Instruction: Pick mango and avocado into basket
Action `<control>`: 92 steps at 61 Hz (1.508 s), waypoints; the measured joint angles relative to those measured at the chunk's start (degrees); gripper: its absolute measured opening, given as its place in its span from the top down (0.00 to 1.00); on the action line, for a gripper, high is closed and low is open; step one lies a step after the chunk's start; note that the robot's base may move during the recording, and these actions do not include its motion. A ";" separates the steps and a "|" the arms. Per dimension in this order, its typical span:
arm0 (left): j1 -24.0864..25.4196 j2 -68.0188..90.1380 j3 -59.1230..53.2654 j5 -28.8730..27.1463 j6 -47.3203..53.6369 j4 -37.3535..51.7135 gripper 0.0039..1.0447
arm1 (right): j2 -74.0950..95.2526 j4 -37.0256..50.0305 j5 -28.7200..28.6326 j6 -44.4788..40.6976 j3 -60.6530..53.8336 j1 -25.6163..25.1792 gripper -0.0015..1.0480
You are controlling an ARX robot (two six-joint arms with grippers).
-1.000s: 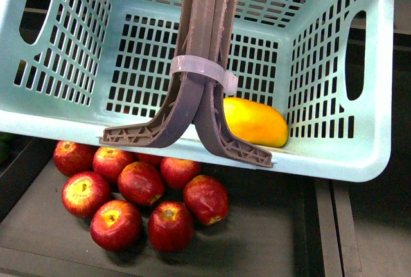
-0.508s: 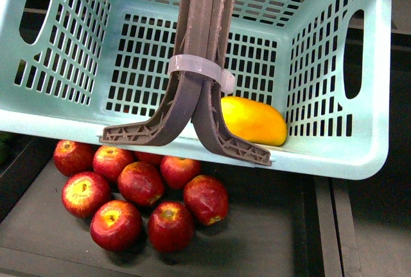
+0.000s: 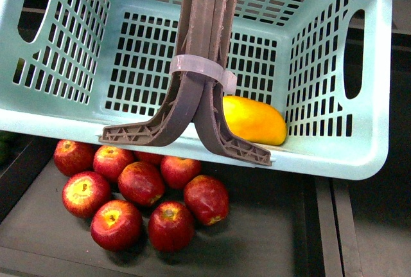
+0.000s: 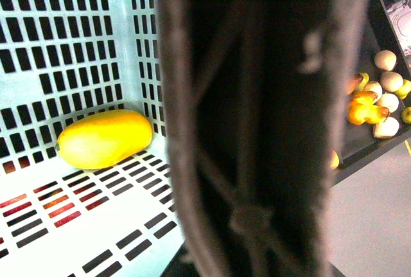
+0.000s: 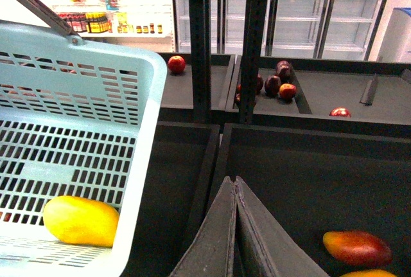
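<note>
The pale teal basket [image 3: 334, 155] hangs tilted and fills the upper front view. Its two brown-grey handles [image 3: 202, 45] are bound together by a white zip tie. The yellow mango [image 3: 253, 121] lies inside, in the basket's low right corner. In the left wrist view the handles [image 4: 257, 97] are a dark blur up close, with the mango [image 4: 104, 138] on the slotted floor. My left gripper is shut on the basket by its handles, and its fingers do not show. My right gripper [image 5: 234, 184] is shut and empty, beside the basket's rim [image 5: 144, 129]. The avocado is out of view.
Several red apples [image 3: 141, 184] lie on the dark shelf under the basket. A red-blushed mango [image 5: 356, 247] lies in the dark bin beside my right gripper. A black shelf post [image 5: 253, 39] stands behind it, with red and dark fruits [image 5: 276, 81] beyond. Pale and yellow fruits [image 4: 379, 97] fill a side bin.
The basket has swayed very slightly. The mango and the apples lie where they were.
</note>
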 joint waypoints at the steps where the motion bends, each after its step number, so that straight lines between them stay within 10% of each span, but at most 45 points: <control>1: 0.00 0.00 0.00 0.00 0.04 0.00 0.95 | 0.00 0.00 0.00 -0.04 0.00 0.00 0.95; 27: 0.00 0.00 0.00 0.02 0.00 0.00 0.95 | 0.00 0.00 0.00 -0.02 0.00 0.02 0.06; 92: 0.04 0.04 0.00 -0.20 0.07 0.00 0.95 | 0.02 -0.11 0.04 -0.15 0.02 0.09 0.07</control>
